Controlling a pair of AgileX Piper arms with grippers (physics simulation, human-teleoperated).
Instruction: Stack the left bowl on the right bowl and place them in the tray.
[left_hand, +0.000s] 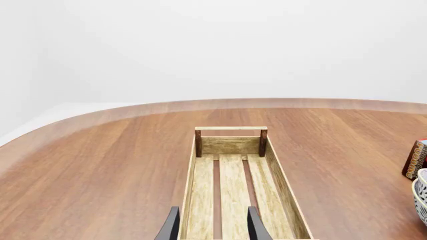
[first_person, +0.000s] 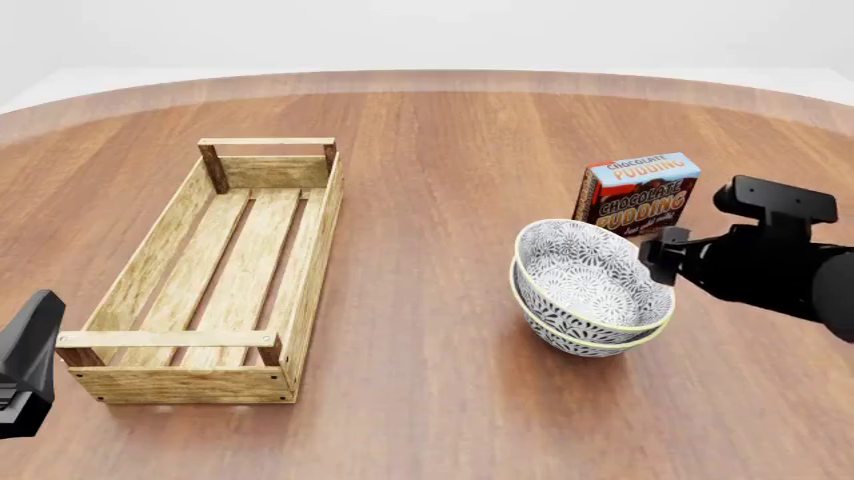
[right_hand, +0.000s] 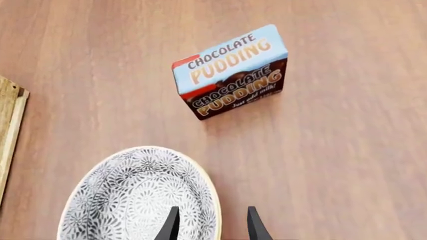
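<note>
The left bowl already sits nested in the right bowl, right of centre on the table, just near of the chocolate pudding box. Both look rigid, glazed and likely slippery and breakable; the rim on the stack's right side seems the best hold. The right gripper hovers at that rim, fingers parted and straddling it, holding nothing. The tray lies well apart on the left, where the left gripper waits open just left of its near end.
</note>
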